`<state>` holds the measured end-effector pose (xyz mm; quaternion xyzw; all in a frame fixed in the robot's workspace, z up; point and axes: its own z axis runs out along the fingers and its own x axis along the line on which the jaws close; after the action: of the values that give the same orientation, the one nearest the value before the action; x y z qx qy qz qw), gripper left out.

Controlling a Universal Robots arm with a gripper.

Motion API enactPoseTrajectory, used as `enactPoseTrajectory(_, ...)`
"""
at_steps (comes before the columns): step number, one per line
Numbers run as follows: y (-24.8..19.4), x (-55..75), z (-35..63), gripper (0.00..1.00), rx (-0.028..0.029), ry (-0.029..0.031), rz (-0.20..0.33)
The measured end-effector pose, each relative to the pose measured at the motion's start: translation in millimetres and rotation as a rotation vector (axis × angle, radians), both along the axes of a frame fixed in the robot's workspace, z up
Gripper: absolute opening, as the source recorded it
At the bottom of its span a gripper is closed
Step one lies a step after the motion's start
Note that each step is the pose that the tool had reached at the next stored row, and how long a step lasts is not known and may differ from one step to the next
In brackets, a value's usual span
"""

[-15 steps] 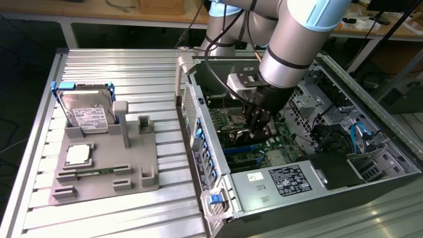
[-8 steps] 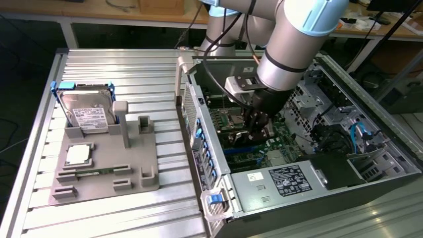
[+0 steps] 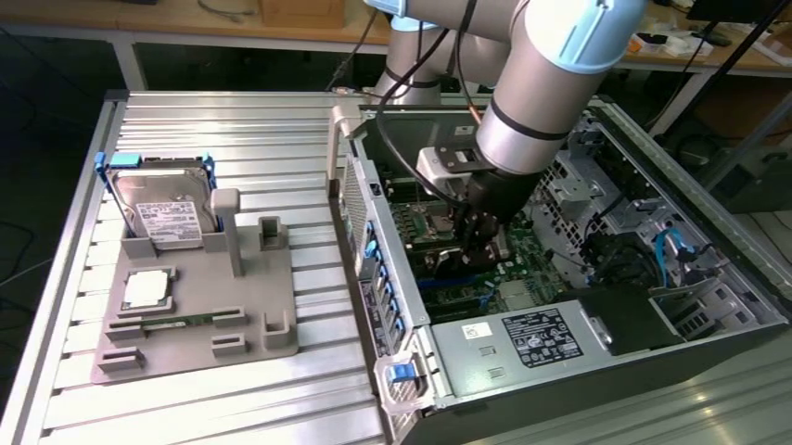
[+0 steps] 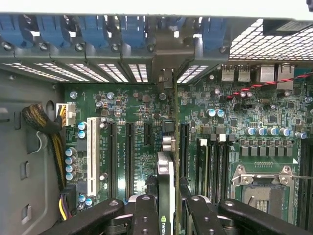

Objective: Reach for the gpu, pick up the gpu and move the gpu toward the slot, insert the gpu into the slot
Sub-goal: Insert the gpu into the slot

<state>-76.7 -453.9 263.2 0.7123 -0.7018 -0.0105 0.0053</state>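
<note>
Pincer point(image 4: 166, 213) pinching the gpu point(image 4: 165, 169) by both faces, card upright and edge-on inside the open case point(image 3: 557, 408) on the counter point(image 3: 223, 408). Card stands over the green motherboard point(image 4: 139, 156) between two long black sockets (bracket end toward the case's vented wall). How deep it sits cannot be told.

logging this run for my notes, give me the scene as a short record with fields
tool: shut on the gpu, inside the open pc case
gpu: edge-on, standing over the motherboard, metal bracket end toward the case's rear openings
slot: which of the expansion sockets the card is over, and whether it is seated, cannot tell
outside case: hard drive on the grey fixture, exterior view's left
</note>
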Motion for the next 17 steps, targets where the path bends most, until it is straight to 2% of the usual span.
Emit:
enactPoseTrajectory(13,-0.1,0.1,-5.8,0.27,0.0002,-0.0001,0.0)
enactPoseTrajectory(15,-2.4,0.3,-6.3,0.27,0.0002,-0.0001,-0.003)
enactPoseTrajectory(16,-2.3,0.3,-2.6,0.27,0.0005,0.0028,-0.003)
enactPoseTrajectory(17,-3.4,0.3,-2.9,0.27,0.0001,0.0032,-0.004)
